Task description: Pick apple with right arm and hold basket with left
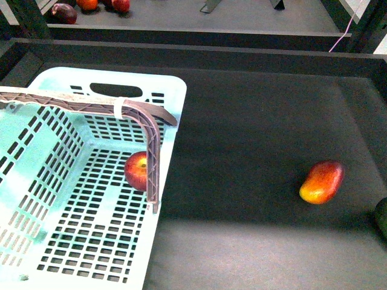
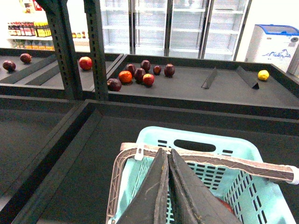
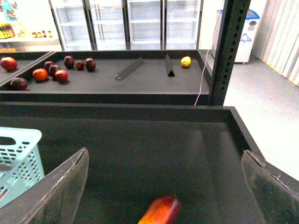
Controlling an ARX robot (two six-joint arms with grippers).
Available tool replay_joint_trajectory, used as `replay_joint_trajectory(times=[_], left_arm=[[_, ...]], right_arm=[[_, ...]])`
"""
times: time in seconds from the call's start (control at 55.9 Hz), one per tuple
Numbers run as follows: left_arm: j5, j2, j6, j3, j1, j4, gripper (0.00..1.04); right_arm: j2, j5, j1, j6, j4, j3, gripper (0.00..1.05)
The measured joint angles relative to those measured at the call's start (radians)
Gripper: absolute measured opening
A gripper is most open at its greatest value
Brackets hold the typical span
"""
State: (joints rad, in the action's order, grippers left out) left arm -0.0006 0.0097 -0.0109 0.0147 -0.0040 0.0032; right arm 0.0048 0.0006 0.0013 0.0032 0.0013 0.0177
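- Several fruits show in the front view: the apple [image 1: 136, 171] lies inside the light-blue basket [image 1: 172, 96], partly hidden by the basket's grey handle [image 1: 152, 154]; a red-orange mango [image 1: 322, 182] lies on the dark shelf [image 1: 254, 121], well apart.
- Left gripper [image 2: 168, 186]: its fingers are pressed together over the basket; whether they grip the handle cannot be told.
- Right gripper [image 3: 163, 186]: fingers spread wide above the mango, empty.

Right claw [image 3: 163, 186] gapes wide above a mango-shaped fruit [image 3: 161, 211].
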Motion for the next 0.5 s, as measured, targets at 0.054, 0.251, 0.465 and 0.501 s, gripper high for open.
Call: replay_joint_trajectory(times=[0.054, 0.251, 0.465, 0.501], left_arm=[[0.000, -0.002, 0.000, 0.000, 0.000, -0.001, 0.03], [0.000, -0.003, 0.000, 0.000, 0.000, -0.002, 0.03], [0.000, -0.003, 0.000, 0.000, 0.000, -0.002, 0.24], [0.000, -0.003, 0.000, 0.000, 0.000, -0.002, 0.33]], right_arm=[[0.000, 0.000, 0.000, 0.000, 0.000, 0.000, 0.96], [0.000, 0.000, 0.000, 0.000, 0.000, 0.000, 0.96], [0.000, 0.000, 0.000, 0.000, 0.000, 0.000, 0.96], [0.000, 0.000, 0.000, 0.000, 0.000, 0.000, 0.96]])
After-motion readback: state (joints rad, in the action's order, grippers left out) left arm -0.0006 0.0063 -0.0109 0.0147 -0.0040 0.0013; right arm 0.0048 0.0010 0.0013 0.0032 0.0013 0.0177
